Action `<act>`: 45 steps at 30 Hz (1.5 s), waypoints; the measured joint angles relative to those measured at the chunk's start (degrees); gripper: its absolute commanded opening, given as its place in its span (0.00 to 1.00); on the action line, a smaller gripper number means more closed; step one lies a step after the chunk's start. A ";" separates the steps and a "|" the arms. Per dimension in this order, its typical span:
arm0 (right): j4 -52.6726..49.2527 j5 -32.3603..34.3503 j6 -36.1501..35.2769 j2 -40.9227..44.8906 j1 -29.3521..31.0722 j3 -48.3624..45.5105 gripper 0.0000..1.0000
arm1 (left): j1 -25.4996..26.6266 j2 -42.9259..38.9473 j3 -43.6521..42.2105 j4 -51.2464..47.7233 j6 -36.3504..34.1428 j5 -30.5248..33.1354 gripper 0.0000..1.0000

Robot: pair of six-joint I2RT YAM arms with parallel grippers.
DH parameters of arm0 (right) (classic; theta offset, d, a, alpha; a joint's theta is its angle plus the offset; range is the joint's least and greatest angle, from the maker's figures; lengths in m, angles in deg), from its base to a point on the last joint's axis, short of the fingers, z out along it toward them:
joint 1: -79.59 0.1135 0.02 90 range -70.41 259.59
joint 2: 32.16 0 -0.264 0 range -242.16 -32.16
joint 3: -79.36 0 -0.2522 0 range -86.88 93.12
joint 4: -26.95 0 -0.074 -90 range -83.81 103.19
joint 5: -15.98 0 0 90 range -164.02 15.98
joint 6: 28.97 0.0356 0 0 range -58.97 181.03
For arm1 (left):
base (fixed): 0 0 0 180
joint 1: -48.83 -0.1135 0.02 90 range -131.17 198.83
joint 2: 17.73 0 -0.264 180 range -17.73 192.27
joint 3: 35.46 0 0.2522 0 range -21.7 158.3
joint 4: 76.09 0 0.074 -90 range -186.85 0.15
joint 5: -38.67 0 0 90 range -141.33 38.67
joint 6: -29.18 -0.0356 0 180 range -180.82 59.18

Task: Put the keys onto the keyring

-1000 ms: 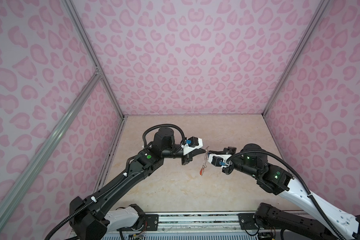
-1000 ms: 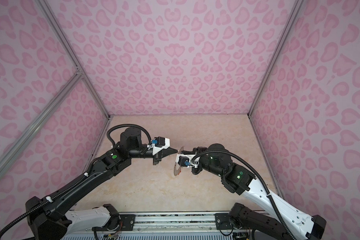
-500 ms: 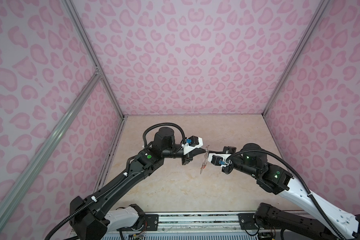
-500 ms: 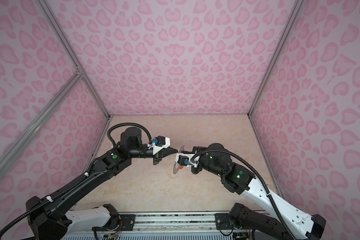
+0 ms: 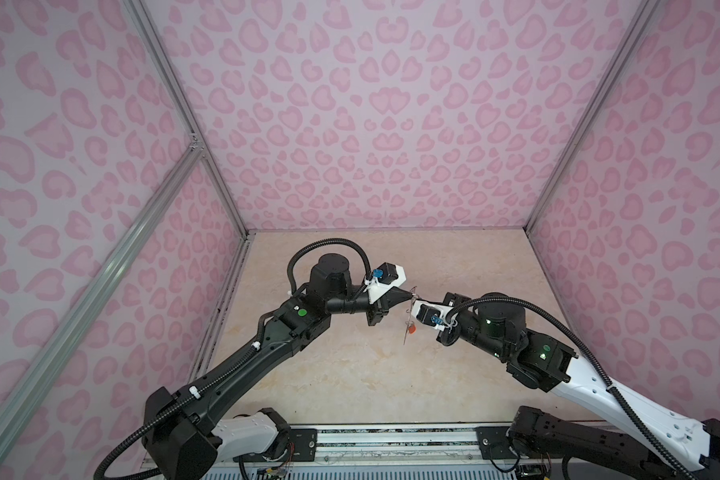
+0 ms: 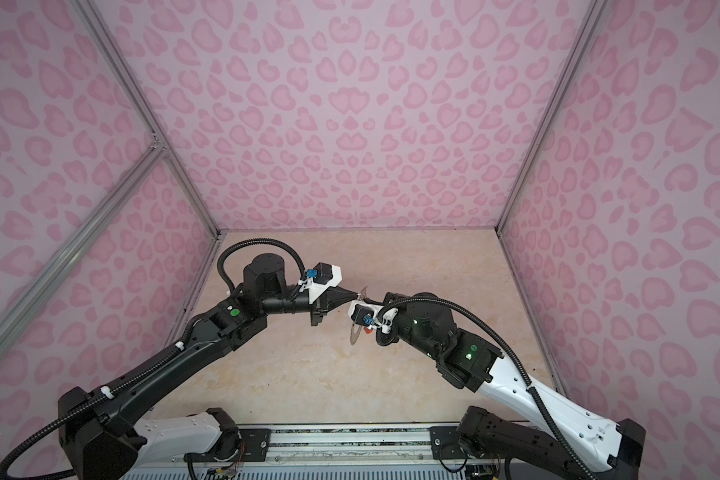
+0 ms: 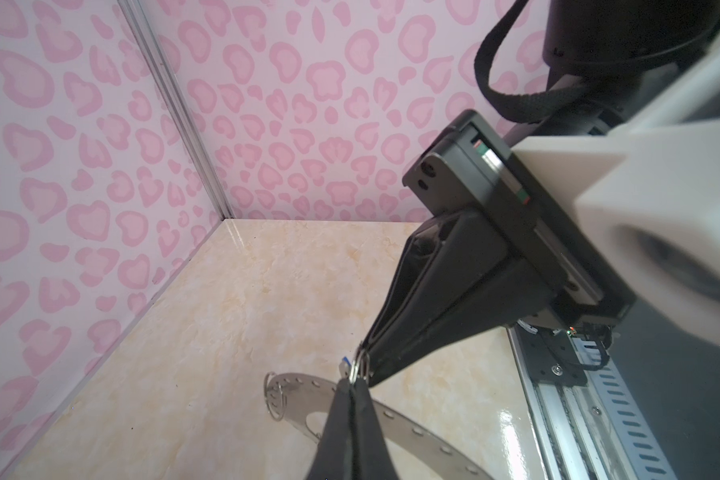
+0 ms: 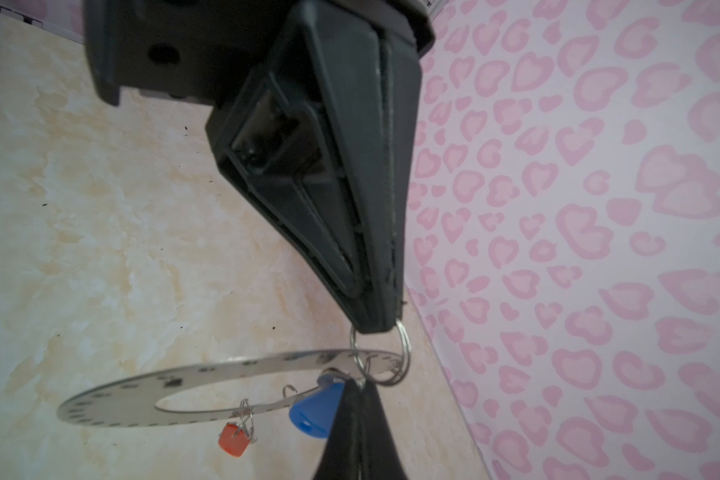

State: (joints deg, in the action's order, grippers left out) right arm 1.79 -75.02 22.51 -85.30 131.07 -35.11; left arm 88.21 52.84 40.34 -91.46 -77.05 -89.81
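Note:
The keyring (image 8: pixel 142 399), a flat grey disc with a large hole, hangs in the air between both arms, edge-on in both top views (image 5: pixel 407 332) (image 6: pixel 355 334). A key with a red tag (image 8: pixel 233 440) (image 5: pixel 411 329) dangles from a small loop on its rim. The blue-tagged key (image 8: pixel 314 409) sits by a larger wire loop (image 8: pixel 404 353) (image 7: pixel 358 368). My left gripper (image 7: pixel 352 382) (image 8: pixel 377 328) is shut on that loop. My right gripper (image 8: pixel 360 384) (image 7: pixel 366 353) is shut on the same loop, tip to tip with the left. The blue tag touches its fingers.
The beige marble floor (image 5: pixel 350 374) lies below the hanging ring. Pink patterned walls (image 5: pixel 350 124) close in the back and both sides. A metal rail (image 5: pixel 391 436) with both arm bases runs along the front edge.
The keyring with the red tag has barely moved. Both arms have hardly moved and stay tip to tip.

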 measured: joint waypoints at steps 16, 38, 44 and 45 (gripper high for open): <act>-1.92 -4.87 8.02 2.60 -3.15 0.20 0.28 | -0.72 -0.72 -2.12 4.31 -0.28 -1.70 0.03; -3.19 -29.03 20.37 -0.94 -13.42 3.43 0.18 | -0.81 -0.74 -2.10 2.21 -5.51 -6.51 0.03; -3.06 -29.73 20.94 -1.14 -13.81 3.41 0.15 | -0.81 -0.74 -2.05 1.27 -6.36 -6.54 0.03; -3.06 -30.01 20.94 -1.27 -13.86 3.41 0.14 | -0.81 -0.74 -2.03 1.27 -6.38 -6.54 0.03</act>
State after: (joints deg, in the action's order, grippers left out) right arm -1.27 -105.03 43.45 -86.57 117.22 -31.70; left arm 87.40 52.10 38.31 -90.19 -83.43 -96.34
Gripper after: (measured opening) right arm 0.152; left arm 0.050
